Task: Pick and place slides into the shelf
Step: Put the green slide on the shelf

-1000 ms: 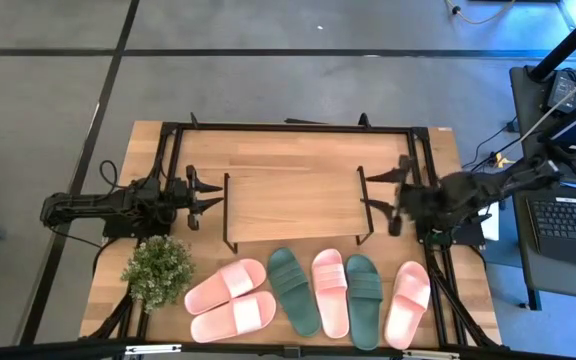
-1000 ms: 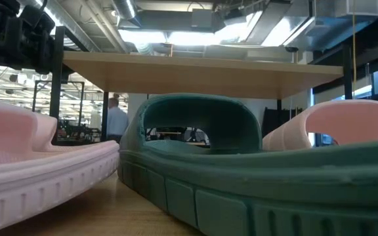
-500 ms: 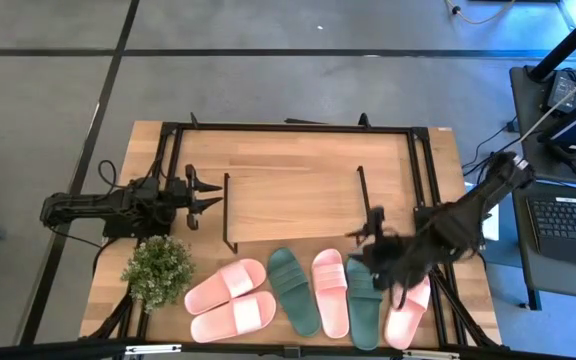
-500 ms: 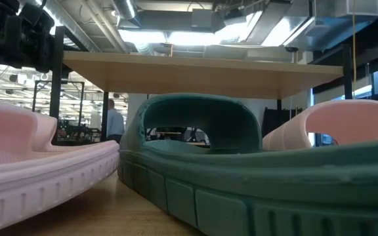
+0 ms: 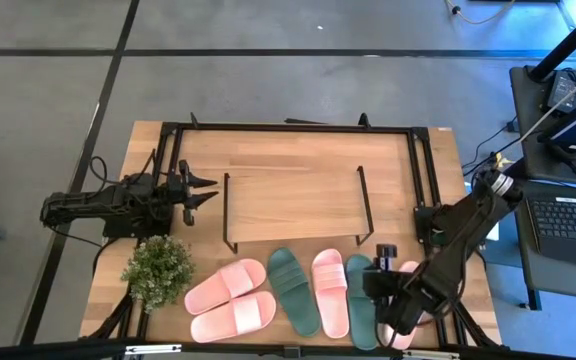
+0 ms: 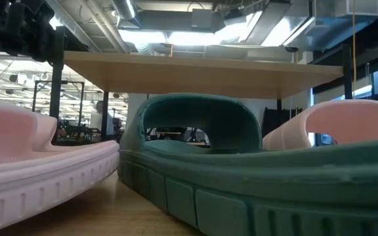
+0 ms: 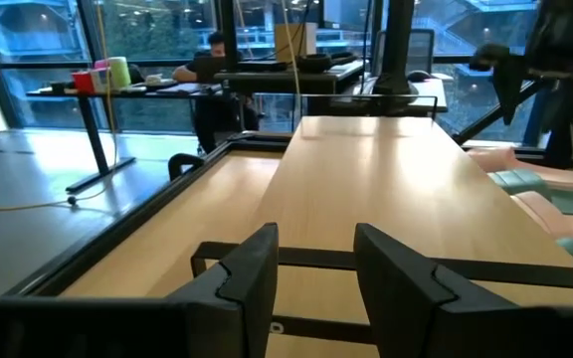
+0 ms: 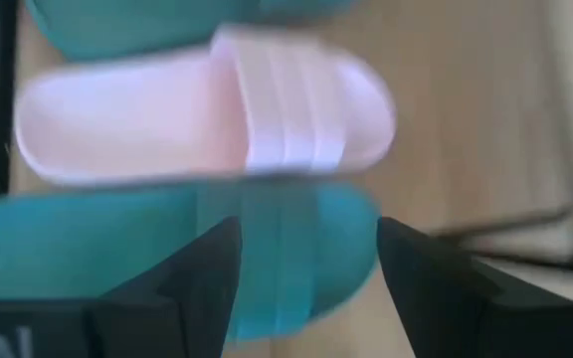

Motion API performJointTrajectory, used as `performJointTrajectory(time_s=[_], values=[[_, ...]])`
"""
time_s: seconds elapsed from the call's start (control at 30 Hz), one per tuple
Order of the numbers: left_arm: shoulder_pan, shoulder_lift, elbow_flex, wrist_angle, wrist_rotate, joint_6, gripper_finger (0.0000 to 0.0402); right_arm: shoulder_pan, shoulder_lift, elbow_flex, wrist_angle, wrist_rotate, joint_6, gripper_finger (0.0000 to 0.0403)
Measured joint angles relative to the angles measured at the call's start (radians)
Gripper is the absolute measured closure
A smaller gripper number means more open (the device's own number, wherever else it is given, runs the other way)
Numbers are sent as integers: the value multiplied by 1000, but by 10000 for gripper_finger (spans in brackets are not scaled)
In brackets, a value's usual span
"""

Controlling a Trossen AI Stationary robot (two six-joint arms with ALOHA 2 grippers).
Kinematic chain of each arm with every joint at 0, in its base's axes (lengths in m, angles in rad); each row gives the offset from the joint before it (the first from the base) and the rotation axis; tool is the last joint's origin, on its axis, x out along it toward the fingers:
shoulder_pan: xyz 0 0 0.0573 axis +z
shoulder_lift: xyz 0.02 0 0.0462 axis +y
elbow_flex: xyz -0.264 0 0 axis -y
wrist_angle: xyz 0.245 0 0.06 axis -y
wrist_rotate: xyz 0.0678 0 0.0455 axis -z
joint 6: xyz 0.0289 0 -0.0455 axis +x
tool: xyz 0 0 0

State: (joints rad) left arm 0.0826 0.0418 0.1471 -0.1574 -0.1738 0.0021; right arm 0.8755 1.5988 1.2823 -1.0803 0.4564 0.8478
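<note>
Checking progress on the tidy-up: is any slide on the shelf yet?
No, the shelf top is bare; all six slides lie on the table.

We are finding almost nothing legible across these views. We are only making out a single pale letter, seemingly an "N", on the dark body of the right gripper at the edge of its wrist view, and we are reading no brand on any slide

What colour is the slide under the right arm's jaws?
Dark green slide, clearest in the right wrist view.
</note>
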Motion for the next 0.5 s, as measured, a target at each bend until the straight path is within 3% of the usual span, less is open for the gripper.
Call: performJointTrajectory(time_s=[0.23, 0.5], values=[[0, 0, 0, 0, 0, -1, 274, 21, 138, 40, -15, -132, 78, 175], [0, 0, 0, 0, -1, 0, 274, 40, 323, 234, -280, -138, 67, 211]])
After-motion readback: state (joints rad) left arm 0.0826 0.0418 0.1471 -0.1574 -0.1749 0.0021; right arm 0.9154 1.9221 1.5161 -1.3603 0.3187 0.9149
